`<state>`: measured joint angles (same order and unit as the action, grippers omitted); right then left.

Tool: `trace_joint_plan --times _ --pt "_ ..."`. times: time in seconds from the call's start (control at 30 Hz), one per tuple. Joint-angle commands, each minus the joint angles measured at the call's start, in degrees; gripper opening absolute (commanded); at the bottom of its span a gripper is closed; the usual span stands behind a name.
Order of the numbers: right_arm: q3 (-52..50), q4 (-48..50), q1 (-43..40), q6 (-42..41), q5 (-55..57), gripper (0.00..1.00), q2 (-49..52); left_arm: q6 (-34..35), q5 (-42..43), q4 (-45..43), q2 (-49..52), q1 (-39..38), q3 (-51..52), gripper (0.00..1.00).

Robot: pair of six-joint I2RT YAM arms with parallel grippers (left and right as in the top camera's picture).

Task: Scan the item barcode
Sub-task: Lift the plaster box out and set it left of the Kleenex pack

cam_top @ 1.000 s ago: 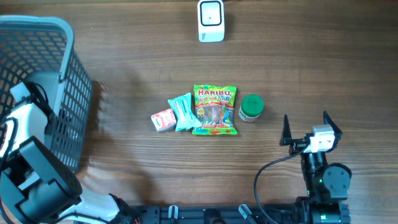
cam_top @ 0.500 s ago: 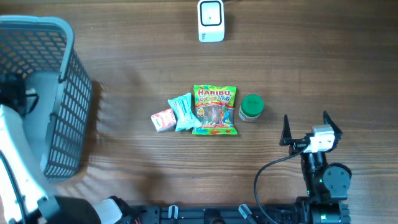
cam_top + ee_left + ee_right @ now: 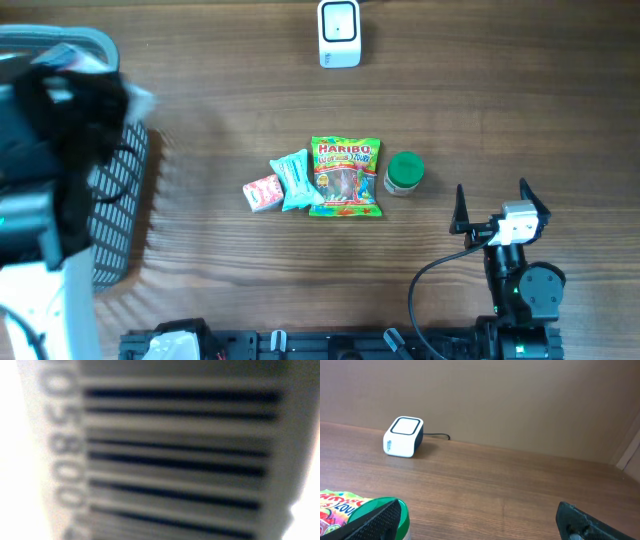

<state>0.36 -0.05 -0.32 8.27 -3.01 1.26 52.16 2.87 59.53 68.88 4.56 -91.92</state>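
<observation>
At the left edge of the brown wooden table (image 3: 220, 100) stands one grey plastic basket with mesh walls (image 3: 118, 215). The blurry left arm (image 3: 50, 140) hangs over it and hides most of it. At the far edge, well apart from everything else, sits one small white scanner box (image 3: 338, 33). Wide bare wood lies between the basket and the middle, between the scanner and the middle, and along the right side.

Four things lie in a row in the middle: one small pink box (image 3: 262, 192), one teal packet (image 3: 295, 182), one bright Haribo sweets bag (image 3: 345, 177) and one little jar with a green lid (image 3: 404, 173). The packet touches the bag's left edge. The box and the jar sit just beside their neighbours.

Near the front edge, the right gripper (image 3: 492, 192) has its two black fingers spread as wide as they go. It holds nothing and touches nothing.

A black-and-white barcode (image 3: 175, 460) fills the left wrist view, very close and blurry, with digits down its left side. The left gripper's fingers do not show — I cannot tell if it is open or closed, or what the barcode is printed on.
</observation>
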Motion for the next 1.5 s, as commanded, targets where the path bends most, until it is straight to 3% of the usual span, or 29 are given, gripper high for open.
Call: trace_joint_plan --times 0.0,0.17,0.4,0.73,0.87,0.9,0.93,0.97,1.0,1.13,1.27,1.47 --pt "0.0 0.2 0.0 0.7 -0.6 1.00 -0.2 -2.5 -17.3 9.2 8.2 -13.0 -0.2 0.22" --pt "0.0 0.2 0.0 0.7 -0.6 1.00 -0.2 -2.4 -26.4 17.2 24.0 -22.4 -0.1 0.22" --pt "0.0 0.2 0.0 0.7 -0.6 1.00 -0.2 -2.3 -28.1 20.5 42.7 -23.7 0.0 0.23" --pt "0.0 0.2 0.0 0.7 -0.6 1.00 -0.2 -1.6 -28.0 17.8 52.1 -24.7 0.4 0.29" --pt "0.0 0.2 0.0 0.7 -0.6 1.00 -0.2 -0.3 -28.0 13.2 52.3 -24.7 5.6 0.30" --pt "0.0 0.2 0.0 0.7 -0.6 1.00 -0.2 -0.3 -28.0 12.2 52.3 -24.7 7.1 0.41" --pt "0.0 0.2 0.0 0.7 -0.6 1.00 -0.2 -0.3 -28.1 11.5 52.3 -24.7 8.1 0.58" --pt "0.0 0.2 0.0 0.7 -0.6 1.00 -0.2 -0.3 -28.3 11.6 52.3 -24.7 8.4 0.84" --pt "0.0 0.2 0.0 0.7 -0.6 1.00 -0.2 -0.4 -28.7 11.6 52.2 -24.7 8.2 1.00" --pt "0.0 0.2 0.0 0.8 -0.6 1.00 -0.2 -1.0 -29.8 13.9 48.4 -24.7 4.4 1.00" --pt "0.0 0.2 0.0 0.7 -0.6 1.00 -0.2 -1.0 -29.8 17.7 40.3 -24.7 -5.8 1.00" --pt "0.0 0.2 0.0 0.8 -0.6 1.00 -0.2 -3.4 -29.6 15.1 25.0 -24.8 -23.4 1.00"
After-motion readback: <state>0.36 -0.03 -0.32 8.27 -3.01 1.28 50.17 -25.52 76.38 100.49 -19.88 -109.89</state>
